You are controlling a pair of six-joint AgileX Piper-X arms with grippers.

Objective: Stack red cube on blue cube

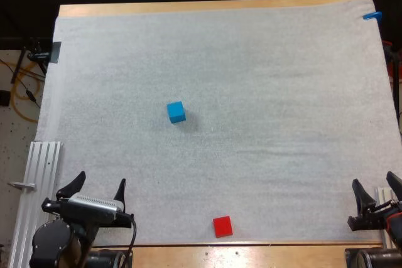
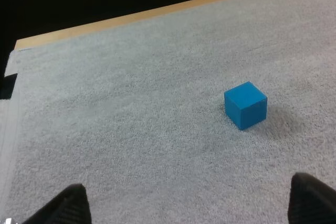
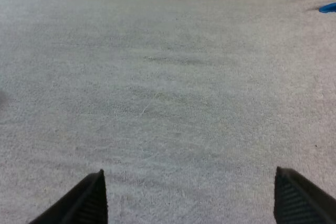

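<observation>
A blue cube rests on the white mat a little left of centre. The red cube lies flat near the mat's front edge, between the two arms. My left gripper stands open at the front left, well short of the blue cube, which sits ahead of its spread fingers with bare mat between. My right gripper is open at the front right edge, its fingers wide apart over bare mat.
An aluminium rail runs along the mat's left side beside my left arm. The wooden table edge borders the mat at the far side and along the front.
</observation>
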